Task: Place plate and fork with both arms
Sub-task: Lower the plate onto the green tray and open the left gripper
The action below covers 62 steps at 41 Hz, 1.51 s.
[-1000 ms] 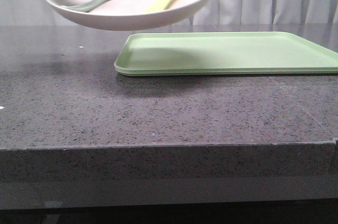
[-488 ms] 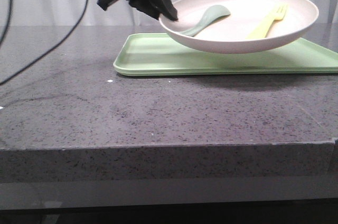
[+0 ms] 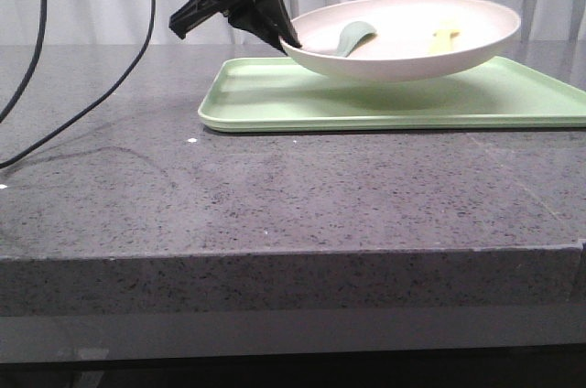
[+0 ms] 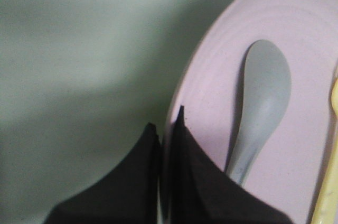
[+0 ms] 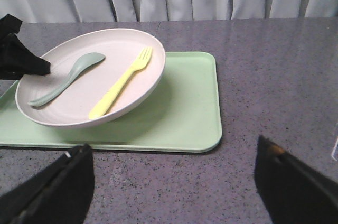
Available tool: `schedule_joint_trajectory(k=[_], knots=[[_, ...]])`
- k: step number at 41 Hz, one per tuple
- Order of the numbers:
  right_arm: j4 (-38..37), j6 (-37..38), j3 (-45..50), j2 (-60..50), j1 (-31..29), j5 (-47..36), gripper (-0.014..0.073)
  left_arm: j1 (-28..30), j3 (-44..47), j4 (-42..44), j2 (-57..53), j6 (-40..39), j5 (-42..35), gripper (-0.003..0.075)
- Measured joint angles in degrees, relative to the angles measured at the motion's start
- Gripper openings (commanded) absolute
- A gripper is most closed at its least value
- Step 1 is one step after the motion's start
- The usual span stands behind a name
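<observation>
Two dark fingers [image 5: 53, 192] of the right end effector [image 5: 174, 187] stood wide apart nearest the right wrist camera, holding nothing, above the speckled grey bench [image 3: 275, 196]. Only that view showed the whole yellow fork [image 5: 122, 82] lying inside the plate [image 5: 63, 109], beside a sage-green spoon [image 5: 67, 78]; from the front, just the fork's end [image 3: 445, 37] cleared the rim. Farther back, the plate [image 3: 403, 59] sat tilted over the light-green tray [image 3: 275, 100], whether touching it could not be told. At the plate's left edge the left end effector [image 4: 168, 129] pinched the rim, one finger [image 4: 200, 182] inside, one outside.
</observation>
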Motion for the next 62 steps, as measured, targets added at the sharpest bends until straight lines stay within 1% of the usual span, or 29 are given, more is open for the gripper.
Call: schedule_joint_trajectory(k=[6,12,21,42,49,52,55,62], knots=[[0.0,0.0,0.0,0.0,0.0,0.0,0.0636,0.0,0.0,5.7,0.4,-7.6,0.0,-0.0016],[0.0,0.0,0.0,0.0,0.0,0.0,0.0636,0.0,0.0,8.3,2.0,-11.4,0.0,-0.0016],[0.0,0.0,0.0,0.0,0.0,0.0,0.0636,0.0,-0.2,8.0,3.7,-12.1,-0.5,-0.0018],[0.0,0.0,0.0,0.0,0.0,0.0,0.0636,-0.2,-0.3,8.3,3.9,-12.1,-1.0,-0.0016],[0.0,0.0,0.0,0.0,0.0,0.0,0.0636,-0.2,-0.3,8.3,3.9,-10.7,-1.1,-0.0006],[0.0,0.0,0.0,0.0,0.0,0.0,0.0636,-0.2,-0.3,8.3,3.9,-10.2,-1.1,0.0026],[0.0,0.0,0.0,0.0,0.0,0.0,0.0636,-0.3,-0.3,8.3,3.9,-9.6,-1.2,0.0084],[0.0,0.0,0.0,0.0,0.0,0.0,0.0636,-0.5,-0.3,8.4,3.9,-9.0,-1.3,0.0271]])
